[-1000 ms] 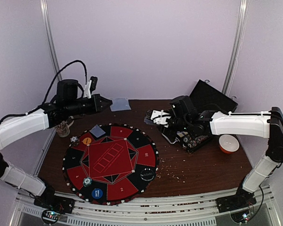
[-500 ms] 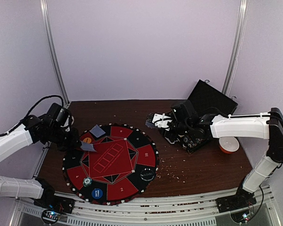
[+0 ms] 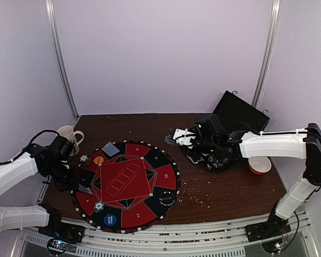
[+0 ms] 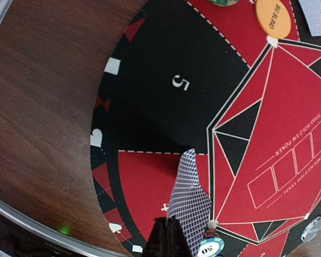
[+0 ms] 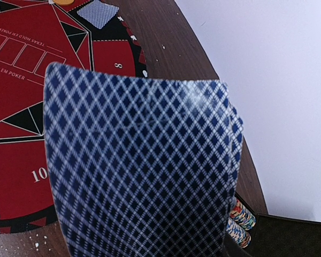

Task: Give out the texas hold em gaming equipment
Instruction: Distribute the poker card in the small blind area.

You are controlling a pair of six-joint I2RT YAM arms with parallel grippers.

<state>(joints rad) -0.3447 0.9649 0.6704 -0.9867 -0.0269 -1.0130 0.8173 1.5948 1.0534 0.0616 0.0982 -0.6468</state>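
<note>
My left gripper [image 3: 80, 183] [image 4: 170, 235] hangs low over the mat's near-left sector, shut on the edge of one grey-blue-backed playing card [image 4: 191, 206] [image 3: 86, 188]. A striped chip [image 4: 211, 247] lies just beside it. Another card [image 3: 111, 149] [image 5: 98, 12] lies face down on the mat's far-left edge, next to a yellow disc [image 3: 98, 159] [image 4: 273, 19]. A blue disc [image 3: 110, 219] and a black disc [image 3: 167, 199] sit on the mat's near sectors. My right gripper [image 3: 177, 137] is shut on a fanned deck of cards [image 5: 139, 166] that hides its fingers. Stacked chips [image 5: 241, 222] lie in the case.
The round red-and-black mat [image 3: 150, 206] covers the left half of the table. The open black case [image 3: 241, 113] stands at the back right with a red bowl [image 3: 259, 165] beside it. A cup [image 3: 68, 134] stands at the back left. Crumbs dot the wood.
My left arm has swung from high at the back down to the mat's near-left side, carrying the card. The cup is now uncovered. The right arm has barely moved.
</note>
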